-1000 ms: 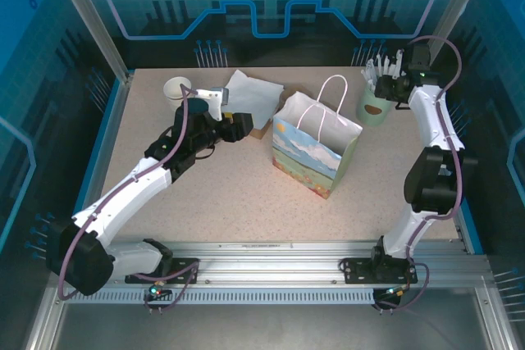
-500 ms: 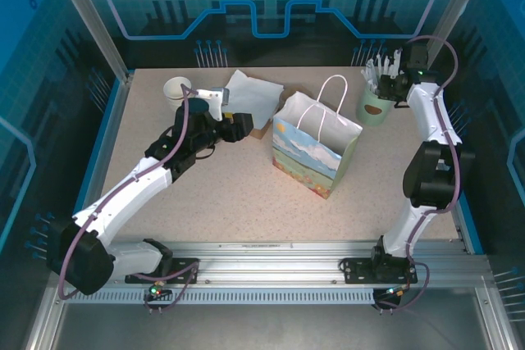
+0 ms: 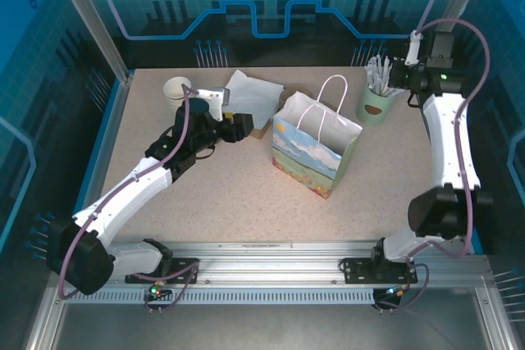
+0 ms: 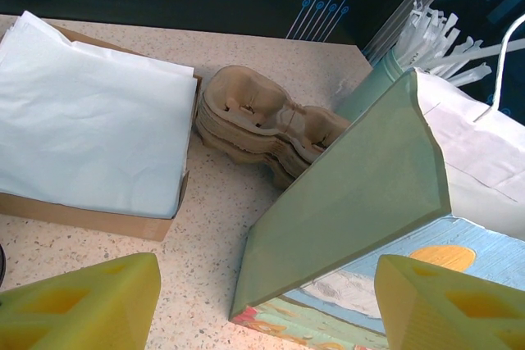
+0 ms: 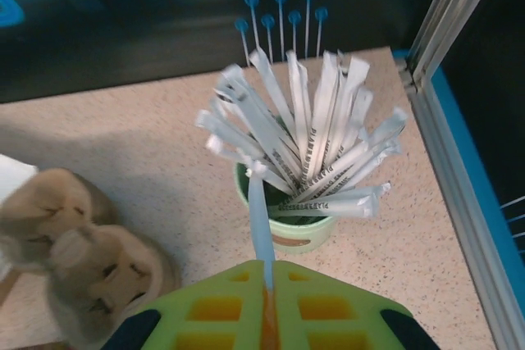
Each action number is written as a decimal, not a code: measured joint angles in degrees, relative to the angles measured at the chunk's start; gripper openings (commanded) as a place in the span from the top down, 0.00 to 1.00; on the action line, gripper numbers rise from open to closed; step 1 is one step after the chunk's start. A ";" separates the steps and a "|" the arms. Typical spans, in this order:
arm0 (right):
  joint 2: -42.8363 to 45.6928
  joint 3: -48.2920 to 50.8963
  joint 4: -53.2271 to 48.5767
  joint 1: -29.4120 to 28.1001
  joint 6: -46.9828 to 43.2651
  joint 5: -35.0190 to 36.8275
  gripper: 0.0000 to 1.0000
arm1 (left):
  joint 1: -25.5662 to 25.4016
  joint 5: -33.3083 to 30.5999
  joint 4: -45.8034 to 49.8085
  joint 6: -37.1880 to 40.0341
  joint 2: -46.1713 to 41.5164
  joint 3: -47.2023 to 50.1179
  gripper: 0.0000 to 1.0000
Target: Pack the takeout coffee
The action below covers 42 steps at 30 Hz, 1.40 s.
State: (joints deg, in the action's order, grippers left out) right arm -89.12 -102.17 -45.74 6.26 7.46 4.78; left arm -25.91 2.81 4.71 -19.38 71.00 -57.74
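Observation:
The takeout coffee is hidden from view. The gift bag (image 3: 316,153) stands upright and open at mid-table, its green side (image 4: 353,202) close in front of my left gripper (image 4: 262,301). That gripper is open with nothing between its fingers and hovers left of the bag (image 3: 242,125). At the back right, my right gripper (image 5: 267,284) is shut on one paper-wrapped straw (image 5: 259,219). The straw points up from a green cup (image 5: 303,231) holding several more straws. The right gripper (image 3: 399,71) sits just above and to the right of that cup (image 3: 376,104).
A box of white napkins (image 4: 82,120) lies behind the left gripper, next to a stack of pulp cup carriers (image 4: 262,120). White paper cups (image 3: 176,88) stand at the back left, and a round black lid (image 3: 197,107) shows beside the left wrist. A frame post (image 5: 455,14) rises close to the right.
The right gripper has closed on a straw, and its arm has risen and swung back toward the right. The left arm has not moved.

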 measured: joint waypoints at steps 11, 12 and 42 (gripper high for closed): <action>23.17 -5.38 -9.18 -22.53 -3.93 5.64 0.89 | -0.20 -0.02 1.18 0.26 -0.24 0.00 0.29; 24.70 -5.38 -9.99 -24.11 -4.09 5.70 0.89 | -0.20 -0.02 1.25 0.26 -0.31 0.00 0.29; 4.48 6.86 -10.54 -26.18 -3.72 -14.19 0.50 | -0.15 -0.04 1.14 0.26 3.91 -0.94 0.28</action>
State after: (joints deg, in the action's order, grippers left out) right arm -84.64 -95.31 -56.27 -19.92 3.75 -9.41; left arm -26.06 2.76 5.85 -19.11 74.91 -58.67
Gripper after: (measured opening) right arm 0.424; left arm 0.719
